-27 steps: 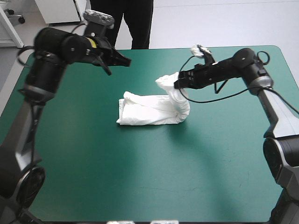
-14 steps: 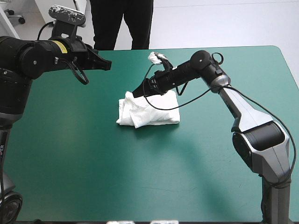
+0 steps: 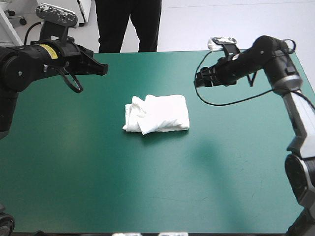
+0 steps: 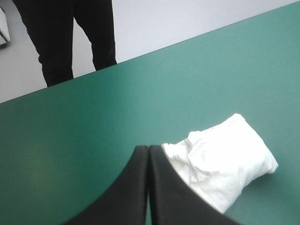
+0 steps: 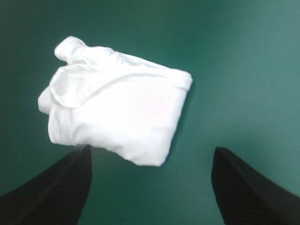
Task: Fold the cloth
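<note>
The white T-shirt [image 3: 157,114] lies as a folded bundle on the teal-green cover, near the table's middle; its left end is rumpled. It also shows ahead of my left gripper [image 4: 148,149] as the T-shirt [image 4: 225,161], and ahead of my right gripper [image 5: 150,152] as the T-shirt [image 5: 117,117]. My left gripper [image 3: 103,68] is raised over the far left of the table, its black fingers shut in one point with nothing in them. My right gripper [image 3: 198,79] hangs above the far right of the table, clear of the bundle, open and empty.
The table's far edge [image 3: 162,51] runs just behind both grippers. Bare teal-green cover [image 3: 147,187] stretches from the bundle to the near edge and out to both sides.
My right gripper let go of the T-shirt after laying its raised end over the bundle, then opened and drew back to the right. My left arm pulled farther left.
</note>
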